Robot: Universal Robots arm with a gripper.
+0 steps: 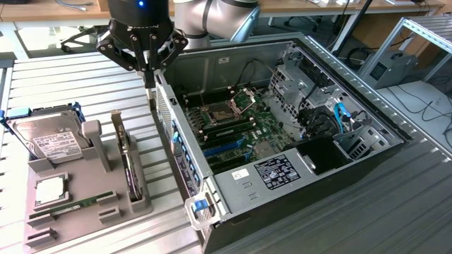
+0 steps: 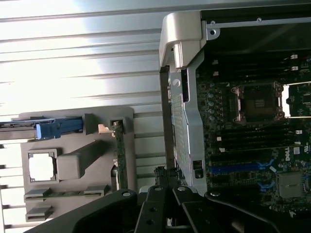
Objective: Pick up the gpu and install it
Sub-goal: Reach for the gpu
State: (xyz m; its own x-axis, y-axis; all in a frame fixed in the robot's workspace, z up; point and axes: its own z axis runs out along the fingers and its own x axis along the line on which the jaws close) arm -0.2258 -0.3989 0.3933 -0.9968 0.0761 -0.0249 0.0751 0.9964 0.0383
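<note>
Gpu waiting in its tray, gripper closed and empty above

The grey tray (image 1: 106,211) holds the gpu (image 1: 126,153) standing on edge in a slot, with the hard drive (image 1: 50,138) upright beside it, a processor chip (image 1: 51,189) lying flat and a memory stick (image 1: 76,203) on edge. To the exterior view's right, the open computer case (image 1: 180,153) shows its motherboard (image 1: 233,127) with a bare socket. The gripper (image 1: 150,79) hangs pointing straight down over the gap between tray and case, jaws pressed together on nothing, well above the gpu. The arm is cut off at the frame's top; the gpu shows edge-on, its face hard to make out
</note>
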